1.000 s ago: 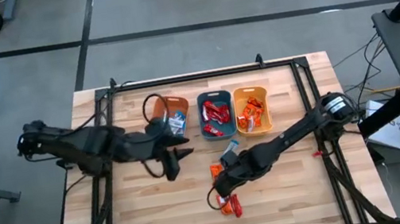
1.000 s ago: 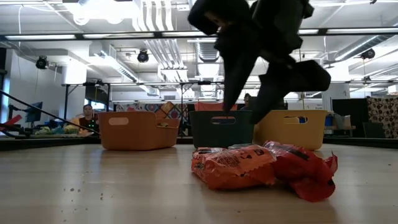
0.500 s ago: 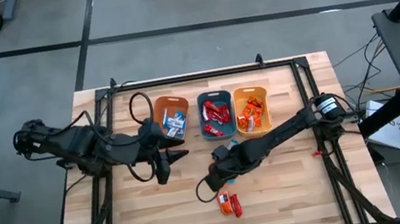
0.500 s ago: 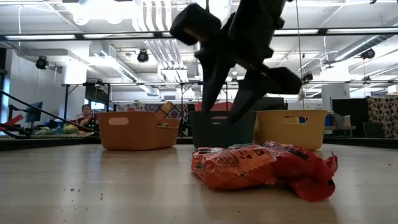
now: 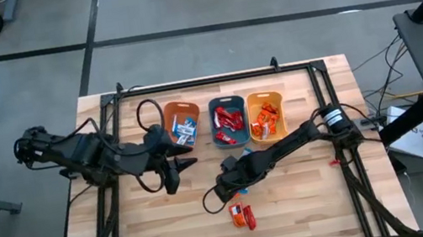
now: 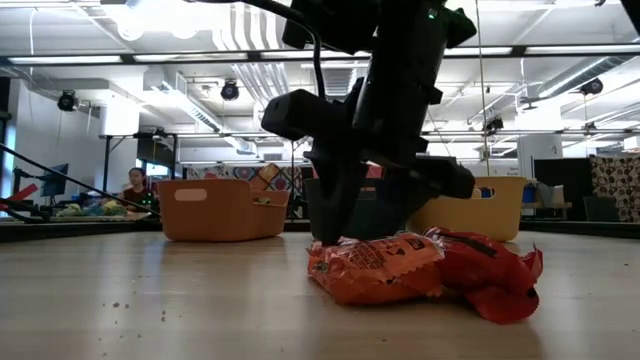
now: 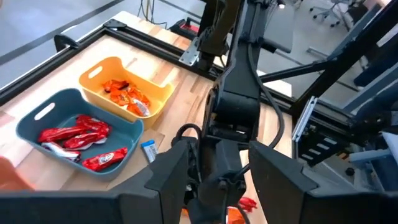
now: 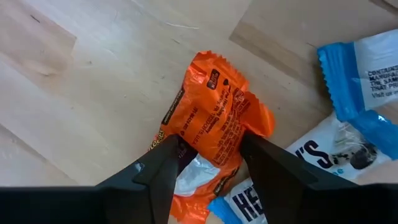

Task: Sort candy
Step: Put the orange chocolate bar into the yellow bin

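Note:
My right gripper (image 5: 221, 192) is down at the table's middle, open. Its fingers stand on either side of an orange candy (image 8: 211, 127) that lies flat on the wood. Blue-and-white candies (image 8: 292, 177) lie right beside it. Another orange candy (image 6: 375, 268) and a red candy (image 6: 490, 275) lie closer to the near edge (image 5: 241, 214). Across the far part of the table stand the orange bin (image 5: 180, 122) holding blue-and-white candy, the teal bin (image 5: 229, 121) with red ones, and the yellow-orange bin (image 5: 267, 116) with orange ones. My left gripper (image 5: 184, 174) hovers open near the orange bin. My right gripper comes at the orange candy from above, pointing down, one finger (image 8: 158, 177) on each side of its lower part (image 8: 208, 155). I cannot tell whether the fingers touch the wrapper. The candy lies on the table.
A black frame (image 5: 189, 84) runs around the table top. The three bins stand side by side just beyond the right gripper. A lone blue-and-white candy (image 7: 149, 150) lies in front of the teal bin. Bare wood lies toward the near left and near right corners.
My right gripper has come down from above the near candies to the table, shifting a little toward the left edge, and now straddles the orange candy. My left gripper has drawn back slightly toward the table's left. No candy has moved.

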### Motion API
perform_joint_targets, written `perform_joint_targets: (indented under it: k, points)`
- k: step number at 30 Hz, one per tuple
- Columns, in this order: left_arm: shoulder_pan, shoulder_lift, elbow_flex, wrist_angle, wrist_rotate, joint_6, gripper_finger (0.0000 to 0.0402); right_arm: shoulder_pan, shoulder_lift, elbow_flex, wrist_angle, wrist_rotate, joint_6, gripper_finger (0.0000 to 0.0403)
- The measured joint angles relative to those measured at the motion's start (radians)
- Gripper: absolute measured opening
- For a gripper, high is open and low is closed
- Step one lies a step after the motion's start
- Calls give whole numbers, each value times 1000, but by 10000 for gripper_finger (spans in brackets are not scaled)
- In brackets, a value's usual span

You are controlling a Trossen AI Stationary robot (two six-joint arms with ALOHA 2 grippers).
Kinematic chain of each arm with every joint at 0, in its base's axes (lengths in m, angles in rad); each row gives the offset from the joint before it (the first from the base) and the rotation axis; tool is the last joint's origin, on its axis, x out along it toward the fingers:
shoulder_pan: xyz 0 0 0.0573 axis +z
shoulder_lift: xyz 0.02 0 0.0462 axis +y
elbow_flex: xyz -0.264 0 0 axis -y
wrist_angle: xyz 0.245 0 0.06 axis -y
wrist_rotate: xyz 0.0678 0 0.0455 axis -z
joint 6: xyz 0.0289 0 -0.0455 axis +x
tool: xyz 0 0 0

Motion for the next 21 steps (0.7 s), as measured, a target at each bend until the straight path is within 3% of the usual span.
perform_joint_targets:
  k: [3,13,21]
  points:
    - [0,0,0,-9,-1,-1,153,0,1,1,3,0,-7,158]
    - [1,0,-1,-82,-61,-17,153,0,-15,-1,18,-2,-67,32]
    - [2,0,-1,-122,-78,-17,153,-3,-79,16,26,8,-116,11]
